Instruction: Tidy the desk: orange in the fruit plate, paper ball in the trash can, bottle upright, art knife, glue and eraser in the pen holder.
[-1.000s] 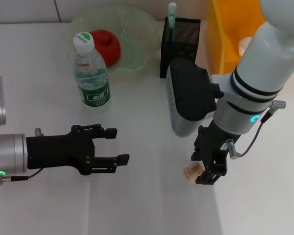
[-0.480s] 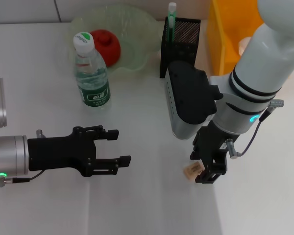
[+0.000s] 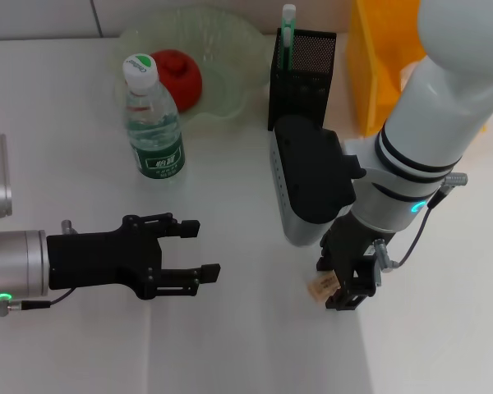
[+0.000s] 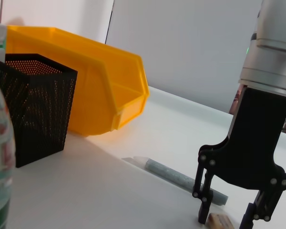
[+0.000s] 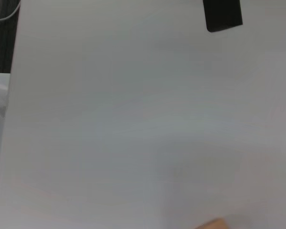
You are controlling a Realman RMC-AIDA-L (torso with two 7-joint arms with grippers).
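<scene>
Eraser [image 3: 322,285] on the white bench [image 3: 230,345], right hand [image 3: 338,283] straddling it

Right hand points straight down with its fingers spread either side of the little tan block — tips low at the bench, not clamped on it yet. Glue [image 4: 178,175] lies flat just behind. Left hand [image 3: 199,248] hovers off to the left, fingers apart, holding nothing. Orange [image 3: 176,75] sits in the fruit plate [image 3: 230,49], bottle [image 3: 153,121] stands upright beside it, and the art knife [image 3: 287,29] pokes out of the pen holder [image 3: 304,57] — trash can [image 3: 386,57] right next door.
</scene>
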